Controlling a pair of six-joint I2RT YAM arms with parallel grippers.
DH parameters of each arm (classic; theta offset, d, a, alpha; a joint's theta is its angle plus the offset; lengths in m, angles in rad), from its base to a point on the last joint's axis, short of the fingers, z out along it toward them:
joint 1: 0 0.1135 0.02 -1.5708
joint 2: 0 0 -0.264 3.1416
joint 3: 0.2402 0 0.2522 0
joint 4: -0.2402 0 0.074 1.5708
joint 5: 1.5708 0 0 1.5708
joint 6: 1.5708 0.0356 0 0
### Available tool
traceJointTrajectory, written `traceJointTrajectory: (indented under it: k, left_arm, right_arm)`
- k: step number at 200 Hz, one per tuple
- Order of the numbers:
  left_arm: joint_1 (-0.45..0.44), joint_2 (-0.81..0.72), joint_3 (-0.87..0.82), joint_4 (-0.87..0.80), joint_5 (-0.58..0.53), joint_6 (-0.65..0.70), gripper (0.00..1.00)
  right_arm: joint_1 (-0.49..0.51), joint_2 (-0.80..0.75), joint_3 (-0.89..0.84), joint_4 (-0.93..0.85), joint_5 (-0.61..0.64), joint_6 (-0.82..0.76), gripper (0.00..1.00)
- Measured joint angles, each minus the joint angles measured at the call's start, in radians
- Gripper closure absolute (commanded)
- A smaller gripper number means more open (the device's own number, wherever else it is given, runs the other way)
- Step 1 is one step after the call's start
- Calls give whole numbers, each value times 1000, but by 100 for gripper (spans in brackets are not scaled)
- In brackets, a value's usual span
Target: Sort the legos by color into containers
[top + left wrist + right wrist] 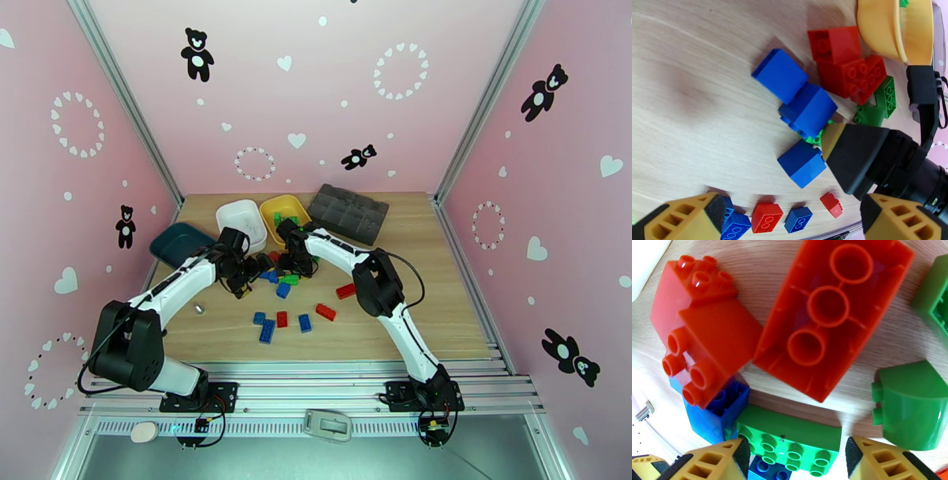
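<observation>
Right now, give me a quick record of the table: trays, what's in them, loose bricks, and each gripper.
Trays: white tray, yellow tray, teal tray
Yellow tray contents: green bricks
Loose bricks: mixed pile mid-table; blue and red strays nearer the arms
Left gripper: open, over blue bricks
Right gripper: fingers astride a green brick; grip unclear
Organizer box: right of the yellow tray

- Flat dark grey compartmented plastic organizer box (348, 213) lies near the far edge of the light wooden tabletop (442, 316).
- Small silver metal cylinder (200, 309) sits near-left.
- Pink enclosure walls (316, 95) carry black teddy-bear stickers (197, 54).
</observation>
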Motion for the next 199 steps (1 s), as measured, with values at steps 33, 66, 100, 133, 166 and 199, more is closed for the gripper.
traceJointTrajectory:
  k: [33, 66, 100, 133, 166, 199]
  left_arm:
    - [0, -1, -3, 0, 0, 0, 4]
    - [1, -6, -5, 0, 0, -1, 4]
    - [1, -9, -6, 2, 0, -1, 4]
    - [1, -9, -5, 3, 0, -2, 4]
    - [-1, -9, -1, 3, 0, -2, 4]
    - [-5, -4, 19, 7, 0, -6, 4]
  right_arm:
    - [0, 2, 1, -1, 0, 0, 34]
    - [-8, -18, -42, 29, -4, 5, 36]
    - [-42, -88, -160, 65, 1, 16, 37]
    - [-86, -155, -269, 95, 14, 19, 37]
    - [-114, -227, -377, 114, 35, 15, 35]
    - [-119, -260, -425, 128, 32, -6, 31]
